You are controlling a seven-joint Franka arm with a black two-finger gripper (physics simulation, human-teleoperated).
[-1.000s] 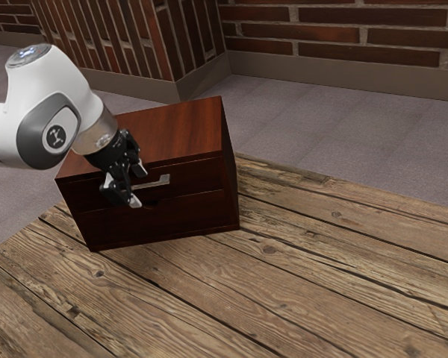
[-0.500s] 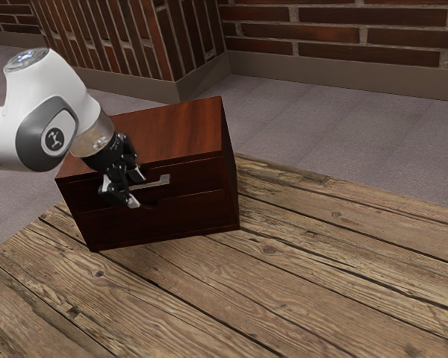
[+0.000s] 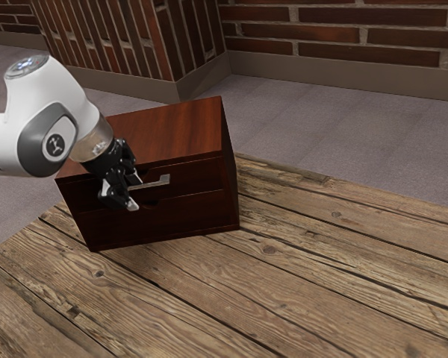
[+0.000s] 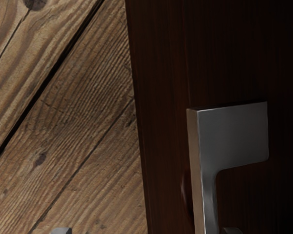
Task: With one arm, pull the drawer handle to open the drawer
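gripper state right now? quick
gripper: open, its fingers on either side of the drawer handle, not clamped on it

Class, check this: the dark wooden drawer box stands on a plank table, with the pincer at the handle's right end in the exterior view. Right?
No: the exterior view shows the pincer at the handle's left end. The drawer box does stand on the plank table.
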